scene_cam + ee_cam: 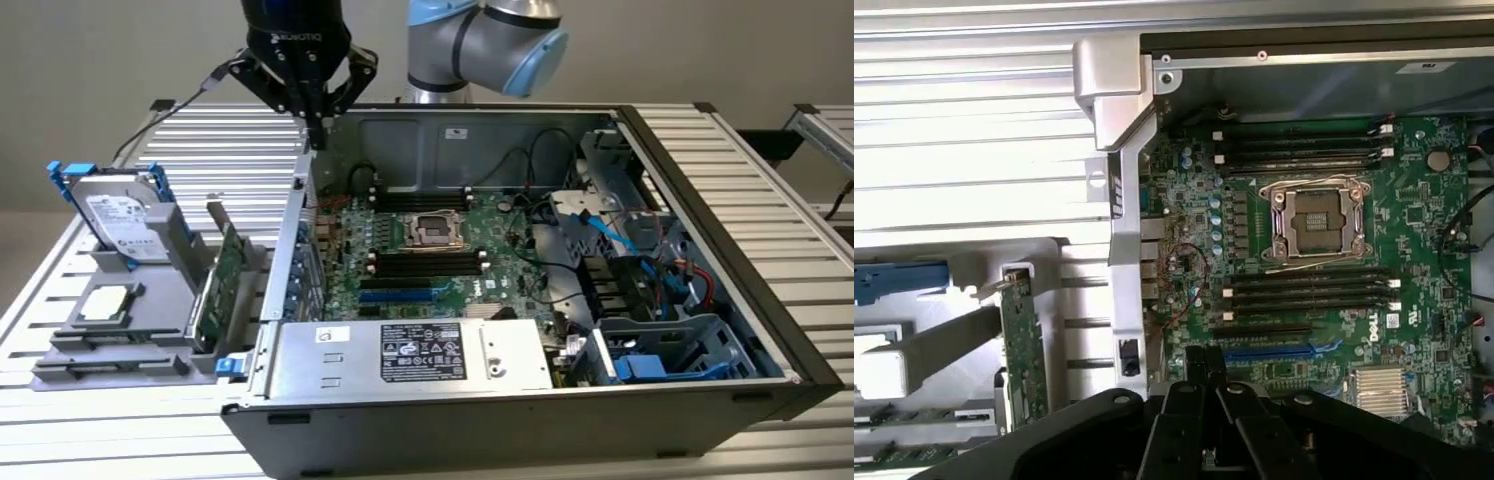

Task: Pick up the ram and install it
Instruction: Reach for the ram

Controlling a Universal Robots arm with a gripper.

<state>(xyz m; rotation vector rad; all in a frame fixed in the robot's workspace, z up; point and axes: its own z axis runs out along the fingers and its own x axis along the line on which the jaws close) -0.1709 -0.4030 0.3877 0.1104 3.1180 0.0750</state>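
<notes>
My gripper (316, 124) hangs shut and empty above the back corner of the open computer case (747, 330), on the exterior view's left. In the wrist view its black fingers (1206, 372) are pressed together with nothing between them. The ram (922, 413) is a thin green stick in the grey parts tray (160, 330), outside the case and apart from the gripper. On the green motherboard (507, 270), black memory slots (1304, 290) run in rows on both sides of the processor socket (1319, 215); a second bank of slots (1299, 145) lies beyond it.
A large green expansion card (216, 290) stands upright in the tray beside the case wall. The tray also holds a hard drive (118, 215) in blue rails and a processor chip (107, 302). A power supply (414, 355), blue cables (627, 250) and a drive cage (667, 350) fill the case's near and right side.
</notes>
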